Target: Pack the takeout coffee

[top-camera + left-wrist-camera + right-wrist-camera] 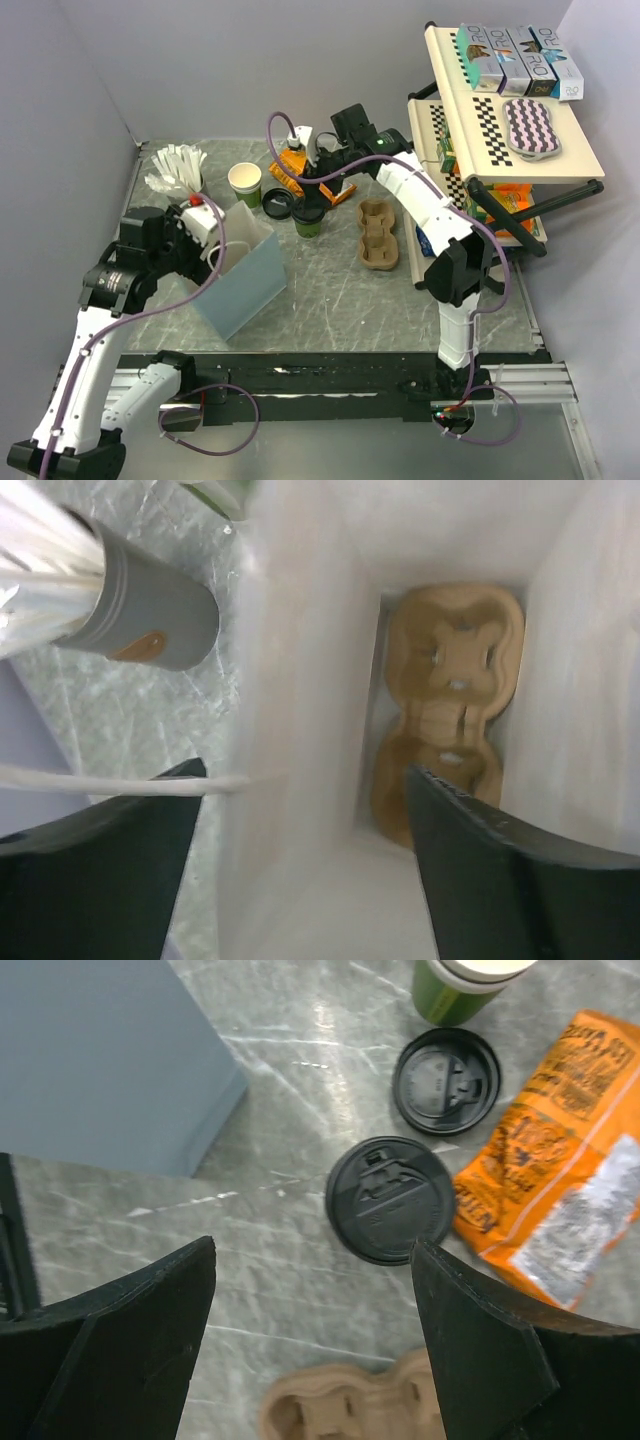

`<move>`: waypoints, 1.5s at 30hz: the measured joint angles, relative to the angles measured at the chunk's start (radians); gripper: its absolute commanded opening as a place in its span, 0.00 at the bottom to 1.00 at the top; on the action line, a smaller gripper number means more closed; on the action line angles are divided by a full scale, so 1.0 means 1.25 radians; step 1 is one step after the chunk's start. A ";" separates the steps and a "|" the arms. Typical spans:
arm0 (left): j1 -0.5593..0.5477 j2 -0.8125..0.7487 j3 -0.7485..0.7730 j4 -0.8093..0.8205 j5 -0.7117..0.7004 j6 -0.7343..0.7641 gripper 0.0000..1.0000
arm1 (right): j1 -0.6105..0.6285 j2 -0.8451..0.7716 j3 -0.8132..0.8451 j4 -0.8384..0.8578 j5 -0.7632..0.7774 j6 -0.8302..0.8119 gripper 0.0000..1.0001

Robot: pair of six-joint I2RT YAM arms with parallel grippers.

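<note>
The right gripper point(312, 1250) hangs with its jaws wide apart and nothing between them. It is above the takeout coffee point(392, 1200), which stands on the table point(400, 300) just beyond the far right corner of the paper bag point(250, 285). That spread looks set to drop round the black lid.

The left gripper point(305, 770) is open too. One finger is outside the bag's far-left rim and one inside, apparently to steady the mouth. At the bottom of the bag lies a cardboard carrier point(450, 700), probably the cup's seat.

Beyond the bag's far edge, a loose lid point(446, 1080), a lidless cup point(245, 183) and an orange snack packet point(550, 1190) crowd the coffee, so there is little side room. A second carrier point(378, 235) lies farther right of the bag. The way to the bag mouth looks open, rim permitting.
</note>
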 measured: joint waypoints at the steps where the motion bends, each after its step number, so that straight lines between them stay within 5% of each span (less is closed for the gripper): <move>1: 0.012 0.004 0.004 0.006 0.007 -0.026 0.88 | 0.000 -0.008 -0.018 0.007 -0.007 0.015 0.85; 4: 0.047 0.020 0.035 0.017 0.027 -0.087 0.84 | 0.000 -0.037 -0.071 0.029 -0.020 0.044 0.85; 15: 0.103 0.130 0.100 0.002 0.103 -0.135 0.42 | -0.003 -0.136 -0.191 0.074 -0.037 0.114 0.86; 18: 0.114 0.167 0.113 -0.027 0.132 -0.124 0.29 | -0.003 -0.140 -0.197 0.078 -0.049 0.121 1.00; 24: 0.125 0.187 0.129 -0.060 0.193 -0.109 0.10 | 0.010 -0.160 -0.203 0.065 -0.151 0.060 1.00; 34: 0.125 0.172 0.129 -0.068 0.263 -0.110 0.01 | 0.208 -0.205 -0.159 0.018 -0.184 -0.202 0.87; 45: 0.125 0.189 0.119 -0.050 0.287 -0.109 0.01 | 0.237 -0.134 -0.102 -0.080 -0.173 -0.313 0.67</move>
